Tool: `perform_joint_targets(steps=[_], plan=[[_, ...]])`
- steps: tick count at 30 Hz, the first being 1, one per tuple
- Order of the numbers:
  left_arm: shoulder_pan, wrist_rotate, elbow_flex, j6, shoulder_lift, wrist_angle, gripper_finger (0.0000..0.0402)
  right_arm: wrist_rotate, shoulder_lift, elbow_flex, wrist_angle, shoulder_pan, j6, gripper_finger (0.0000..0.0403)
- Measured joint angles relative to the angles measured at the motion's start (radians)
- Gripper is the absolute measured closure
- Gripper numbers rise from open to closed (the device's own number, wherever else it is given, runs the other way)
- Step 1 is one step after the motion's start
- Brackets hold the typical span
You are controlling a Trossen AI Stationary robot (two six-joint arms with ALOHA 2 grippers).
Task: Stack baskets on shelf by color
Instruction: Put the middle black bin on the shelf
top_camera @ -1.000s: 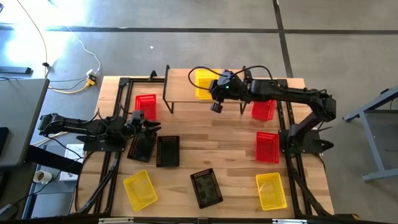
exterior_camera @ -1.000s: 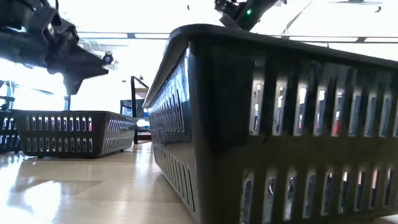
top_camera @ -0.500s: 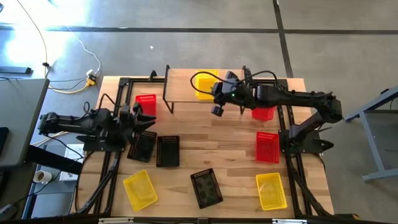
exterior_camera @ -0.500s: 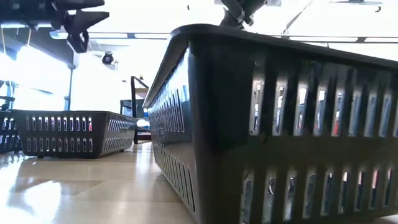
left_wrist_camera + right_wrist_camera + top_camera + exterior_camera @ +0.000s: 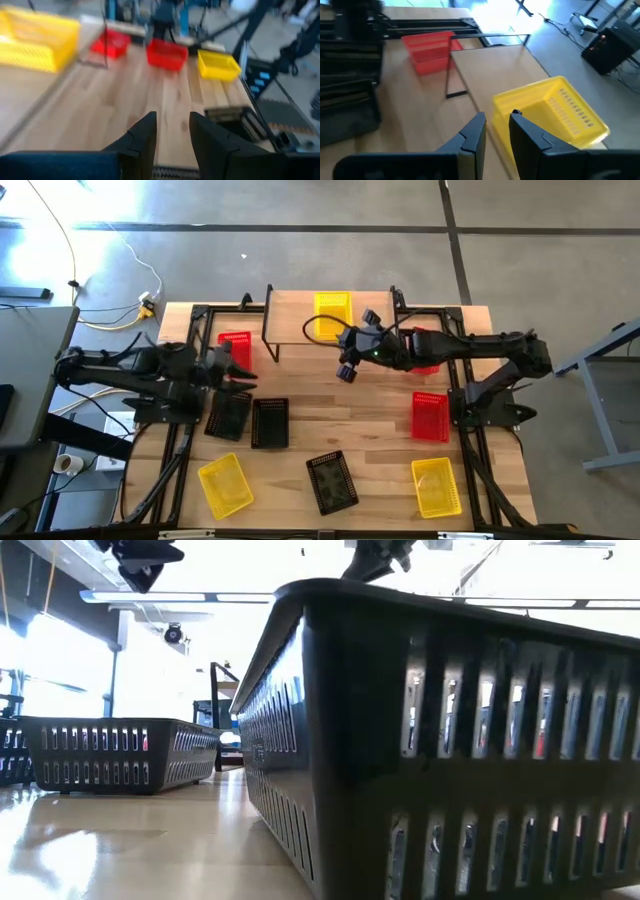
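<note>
One yellow basket (image 5: 328,314) on shelf (image 5: 290,332); eight baskets remain on table (image 5: 370,420).

My right end effector (image 5: 346,366) hovers beside shelf, fingers narrowly apart, empty. My left end effector (image 5: 243,377) above black basket (image 5: 228,416), narrow gap, empty.

Judgement: baskets light, stiff plastic, mesh walls thin. Grip one rim wall, one finger inside, one outside. Expect slip on smooth plastic.
</note>
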Motion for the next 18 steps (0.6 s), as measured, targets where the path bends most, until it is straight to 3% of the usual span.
perform_joint_targets(steps=[9, 18], plan=[[-0.155, 0.052, 0.087, -0.161, 0.246, -0.069, 0.0296, 0.001, -0.018, 0.0, -0.081, 0.076, 0.02, 0.033], [-0.336, 0.005, 0.089, -0.268, 0.44, -0.079, 0.0296, 0.007, -0.053, 0.0, -0.135, 0.088, 0.095, 0.033]])
